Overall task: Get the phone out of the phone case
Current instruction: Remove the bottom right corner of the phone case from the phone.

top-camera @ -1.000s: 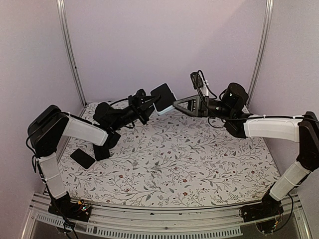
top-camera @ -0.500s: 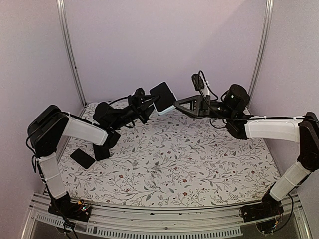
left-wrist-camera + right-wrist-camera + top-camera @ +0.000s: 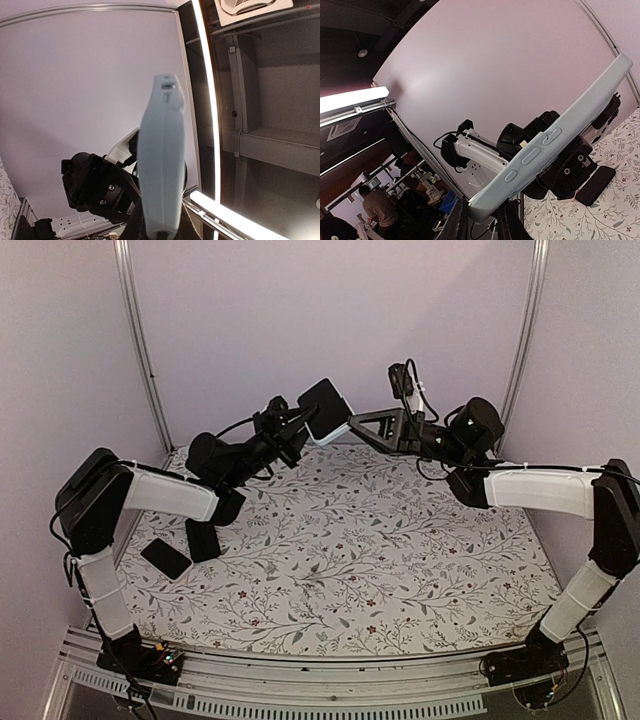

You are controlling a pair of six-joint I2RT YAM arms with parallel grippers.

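Both your claws hold the case (image 3: pixel 161 165) up in the air over the far middle of the table.

Your left claw (image 3: pixel 303 430) is closed on the case from the left. In its wrist view the pale blue case rises edge-on from between the fingers. Your right claw (image 3: pixel 352 438) reaches in from the right and is clamped on the case's near right corner. Its wrist view shows a finger (image 3: pixel 460 220) on each side of that end, with the side buttons running up the edge. From above, the case tilts with a dark face inside its pale rim, which looks like the phone (image 3: pixel 324 408) seated in it. Both arms are stretched towards each other, well above the flowered cloth (image 3: pixel 380 560). A dark flat slab (image 3: pixel 165 558) lies on the cloth at the left, near your left arm.
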